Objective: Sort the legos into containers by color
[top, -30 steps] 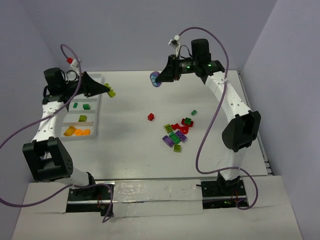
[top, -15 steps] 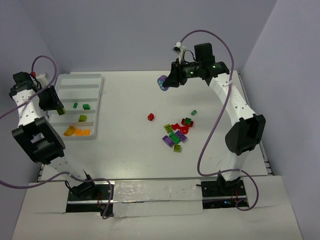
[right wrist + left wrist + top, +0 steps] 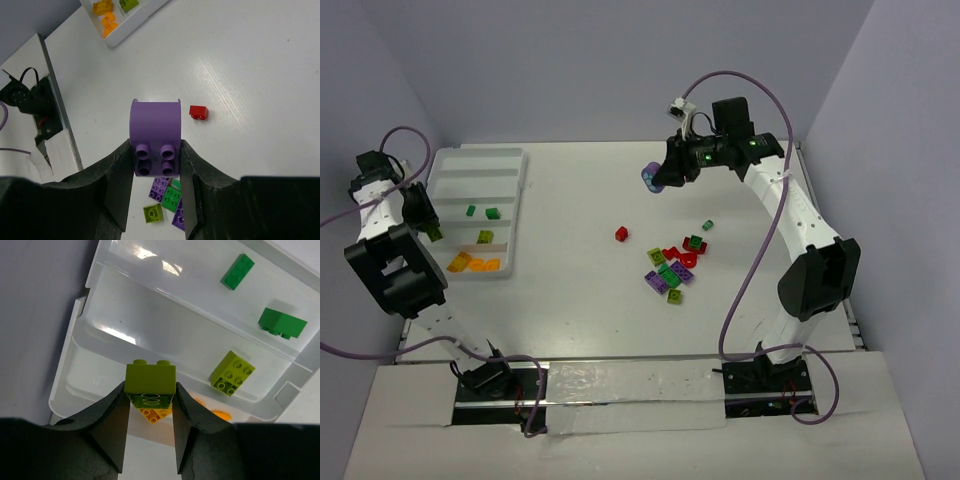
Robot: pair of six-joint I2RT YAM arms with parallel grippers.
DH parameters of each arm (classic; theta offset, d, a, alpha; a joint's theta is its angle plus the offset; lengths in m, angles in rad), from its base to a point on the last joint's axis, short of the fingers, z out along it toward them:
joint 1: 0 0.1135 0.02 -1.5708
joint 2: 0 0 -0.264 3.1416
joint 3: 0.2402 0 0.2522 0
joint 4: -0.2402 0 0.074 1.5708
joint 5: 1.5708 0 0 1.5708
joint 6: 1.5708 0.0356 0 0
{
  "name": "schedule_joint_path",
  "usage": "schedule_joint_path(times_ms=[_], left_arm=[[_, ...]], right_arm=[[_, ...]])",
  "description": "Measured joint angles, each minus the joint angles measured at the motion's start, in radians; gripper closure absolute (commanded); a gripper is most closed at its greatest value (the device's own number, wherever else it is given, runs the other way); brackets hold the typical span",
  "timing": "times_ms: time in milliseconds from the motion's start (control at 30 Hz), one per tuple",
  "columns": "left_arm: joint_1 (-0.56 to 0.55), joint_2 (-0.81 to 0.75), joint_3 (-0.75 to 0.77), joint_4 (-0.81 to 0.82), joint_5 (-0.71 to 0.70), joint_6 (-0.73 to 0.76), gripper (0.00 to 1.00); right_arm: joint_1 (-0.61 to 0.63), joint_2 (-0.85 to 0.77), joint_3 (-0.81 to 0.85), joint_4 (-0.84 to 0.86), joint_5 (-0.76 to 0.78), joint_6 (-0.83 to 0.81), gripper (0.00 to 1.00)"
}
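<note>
- The left claw [image 3: 150, 402] is closed narrowly on a lime-yellow brick [image 3: 150, 379]. One finger presses each side of it, and its studs point toward the top of the frame.
- In the left wrist view the held brick hangs over the lower left part of the white tray [image 3: 75, 347]. It covers a dividing wall, so I cannot tell which compartment it is above.
- Orange bricks [image 3: 152, 415] show just under the held brick, between the fingers, in the tray's end compartment.
- A second lime brick [image 3: 232, 372] lies flat in the next compartment, to the right of the claw and apart from the held one.
- Two dark green bricks [image 3: 282, 322] lie in the compartment above that, at the upper right of the frame.
- In the top view the left claw is at the far left of the frame, at the tray's left edge.
- The right claw [image 3: 156, 167] is closed on a purple brick [image 3: 155, 132] with a rounded top. A finger rests on each side, and its four studs face the wrist camera.
- In the top view this claw is in the upper middle of the frame, raised over the table [image 3: 250, 75] and well apart from the tray.
- A single red brick [image 3: 198, 112] lies on the table, just right of the purple brick in the right wrist view.
- A loose cluster of bricks [image 3: 672, 265] in purple, green, red and lime lies right of centre in the top view, lower in the frame than the right claw.
- A small green brick [image 3: 708, 225] lies near the cluster's upper right.
</note>
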Motion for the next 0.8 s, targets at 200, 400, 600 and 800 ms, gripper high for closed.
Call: schedule_joint_path(times_ms=[200,400,600,800], left_arm=[[0.000,0.033,-0.041,0.029,-0.012,-0.083,0.94],[0.000,0.035,-0.057,0.055,-0.036,-0.166,0.95],[-0.002,0.045,-0.057,0.073,-0.059,-0.231,0.93],[-0.002,0.051,-0.049,0.074,-0.001,-0.267,0.88]], right_arm=[[-0.011,-0.004,-0.020,0.000,0.000,0.000,1.00],[-0.017,-0.004,-0.033,0.000,0.000,0.001,1.00],[-0.017,-0.004,-0.034,0.000,0.000,0.004,1.00],[-0.017,-0.003,-0.034,0.000,0.000,0.004,1.00]])
